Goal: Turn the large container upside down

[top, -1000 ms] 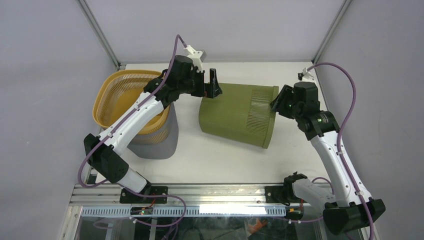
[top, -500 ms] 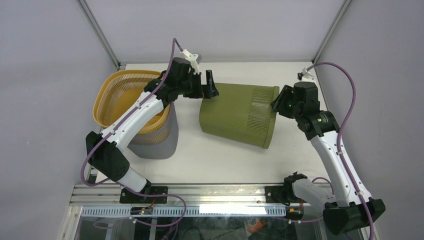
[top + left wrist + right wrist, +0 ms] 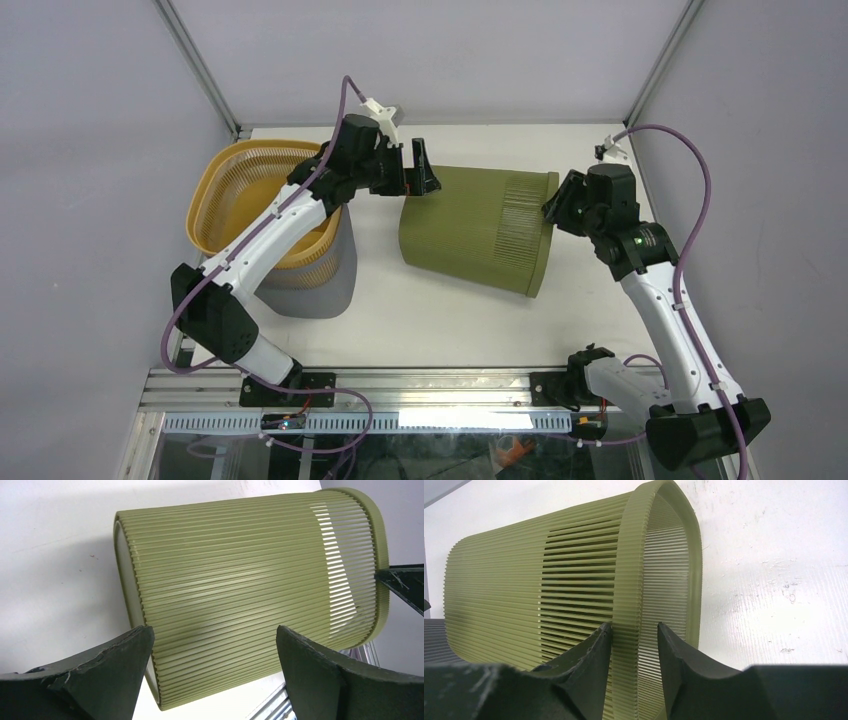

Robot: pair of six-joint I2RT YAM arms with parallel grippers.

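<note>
The large container (image 3: 470,230) is an olive-green ribbed bin lying on its side in the middle of the table, with its open rim to the right. It fills the left wrist view (image 3: 240,580) and the right wrist view (image 3: 499,590). My right gripper (image 3: 553,208) is closed on the rim, one finger outside the rim band and one inside the opening (image 3: 634,627). My left gripper (image 3: 425,170) is wide open and empty. It hovers just above the bin's closed base end without touching it (image 3: 212,632).
A yellow slatted basket (image 3: 240,190) sits in a grey bin (image 3: 325,280) at the left, under my left arm. The enclosure walls stand close behind and on both sides. A metal rail (image 3: 400,385) runs along the table's near edge.
My left gripper has barely moved, sinking slightly over the bin's base end. The bin has shifted very slightly. The right gripper has stayed on the rim.
</note>
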